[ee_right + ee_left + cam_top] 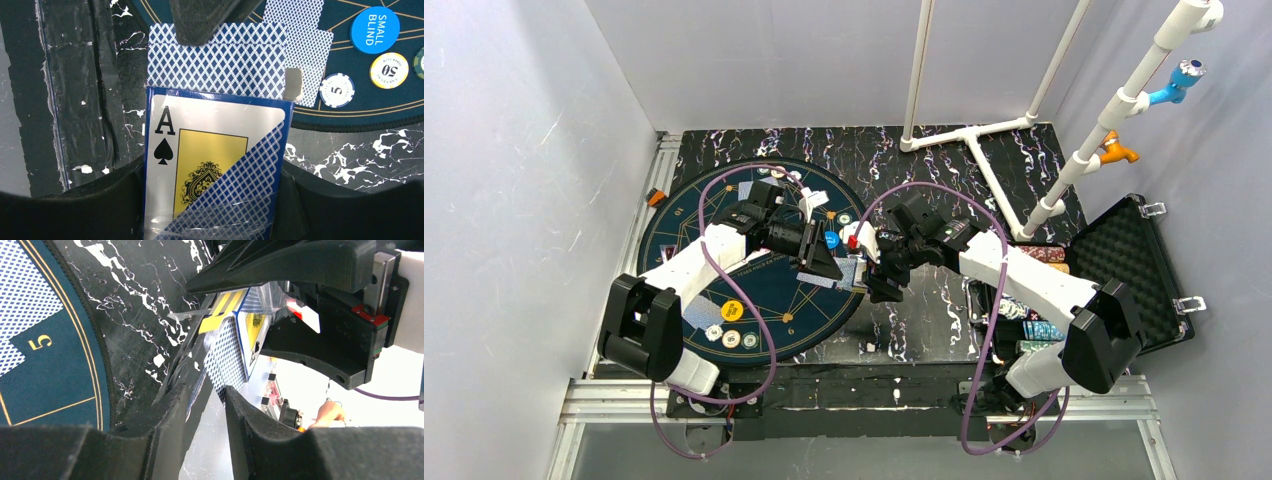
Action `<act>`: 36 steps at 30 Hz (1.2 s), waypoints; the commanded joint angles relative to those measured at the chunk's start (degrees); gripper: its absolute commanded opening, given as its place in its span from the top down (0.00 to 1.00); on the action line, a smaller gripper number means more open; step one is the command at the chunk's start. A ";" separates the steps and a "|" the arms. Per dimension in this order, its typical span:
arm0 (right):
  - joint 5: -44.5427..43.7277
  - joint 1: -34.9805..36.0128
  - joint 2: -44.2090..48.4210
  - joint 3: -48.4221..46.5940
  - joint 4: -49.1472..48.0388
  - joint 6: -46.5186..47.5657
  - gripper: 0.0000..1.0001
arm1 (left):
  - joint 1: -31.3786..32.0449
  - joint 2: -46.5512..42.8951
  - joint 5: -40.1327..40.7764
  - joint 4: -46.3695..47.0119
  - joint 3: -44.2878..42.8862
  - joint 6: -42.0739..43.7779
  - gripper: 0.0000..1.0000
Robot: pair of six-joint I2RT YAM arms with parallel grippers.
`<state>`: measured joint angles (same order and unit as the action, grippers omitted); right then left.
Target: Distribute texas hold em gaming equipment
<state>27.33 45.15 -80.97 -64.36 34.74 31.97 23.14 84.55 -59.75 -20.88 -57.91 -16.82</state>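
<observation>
The right pincer (215, 200) is closed on the lower half of the card box (210, 165), one finger on each long side, with the ace-of-spades face toward its wrist camera. The opened lid flap with its blue pattern protrudes from the open end of the box. It continues the box's long axis, directed away from the right pincer. The left pincer (212, 405) is positioned at that free end, opposite the right pincer. Its jaws are partly open and straddle the edge of the protruding lid flap. A gap shows beside one finger, so no firm clamp is evident. In the top view both pincers meet above the desk (924, 320), just off the right edge of the round mat (764, 290). Judgement: the extraction stroke must run along the cards' long axis, straight out of the box mouth. A sideways pull is likely to bind the cards against the box walls. The left arm is the nearer arm to the mat, where a SMALL BLIND button (375, 29) and several chips already lie.
</observation>
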 commanded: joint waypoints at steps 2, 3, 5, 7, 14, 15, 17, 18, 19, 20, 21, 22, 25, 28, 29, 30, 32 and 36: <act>2.42 0.21 2.22 -1.85 -2.83 0.91 0.99 | -1.49 -1.88 1.43 -4.20 -1.40 2.50 0.69; 2.31 0.21 2.22 -1.83 -2.80 0.94 0.99 | -1.99 -2.23 0.34 -3.56 -1.35 2.07 0.68; 2.09 0.21 2.22 -1.66 -2.90 0.91 0.99 | -2.72 -3.33 -4.17 -0.17 -0.58 -0.08 0.56; 1.94 0.21 2.01 -1.65 -2.97 1.00 0.99 | -2.42 -5.10 -5.90 3.91 0.41 -2.59 0.39; 2.66 0.22 1.33 -2.62 -3.28 0.58 0.99 | 1.01 -2.39 -2.07 8.40 0.35 -7.07 0.25; 2.80 0.21 1.34 -2.80 -3.17 0.59 0.99 | 1.15 -1.27 -1.70 8.40 0.39 -7.24 0.27; 2.81 0.21 1.55 -2.95 -2.96 0.63 0.99 | 1.21 0.39 -1.10 7.85 0.41 -6.70 0.33; 2.81 0.21 1.72 -2.89 -2.86 0.64 0.99 | 1.25 0.96 -0.52 5.84 0.07 -5.36 0.36; 2.81 0.21 1.84 -2.76 -2.83 0.65 0.99 | 1.22 1.50 0.13 3.57 -0.83 -3.66 0.39; 2.81 0.21 1.93 -2.60 -2.86 0.68 0.99 | 1.17 2.10 0.45 1.39 -1.61 -2.23 0.42; 2.81 0.21 2.03 -2.47 -2.92 0.65 0.99 | 1.06 2.40 0.50 -0.14 -2.19 -1.27 0.45; 2.81 0.21 2.09 -2.30 -2.99 0.71 0.99 | 0.82 2.53 0.23 -0.90 -2.44 -0.86 0.47; 2.81 0.14 2.41 -1.93 -3.00 0.74 0.99 | -0.10 1.70 0.33 -1.18 -1.68 -0.02 0.54; 2.81 0.16 2.55 -1.53 -3.10 0.81 0.99 | -1.07 1.33 -0.09 -1.18 -0.70 0.21 0.59; 2.81 0.08 2.57 -1.40 -3.11 0.82 0.99 | -1.59 1.25 -0.57 -1.10 -0.50 0.09 0.60; 2.75 0.04 2.65 -1.27 -3.18 0.86 0.99 | -2.19 1.12 -1.04 -0.85 -0.24 -0.15 0.62; 2.52 0.03 2.74 -1.08 -3.20 0.77 0.99 | -3.95 0.47 -2.57 0.69 0.38 -1.35 0.66; 1.83 -0.06 2.69 -0.78 -3.61 0.73 0.99 | -5.86 -2.86 -5.84 5.46 1.64 -3.71 0.63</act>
<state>27.16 45.08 -80.95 -64.25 34.54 32.14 19.00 86.41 -62.94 -18.46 -57.58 -19.64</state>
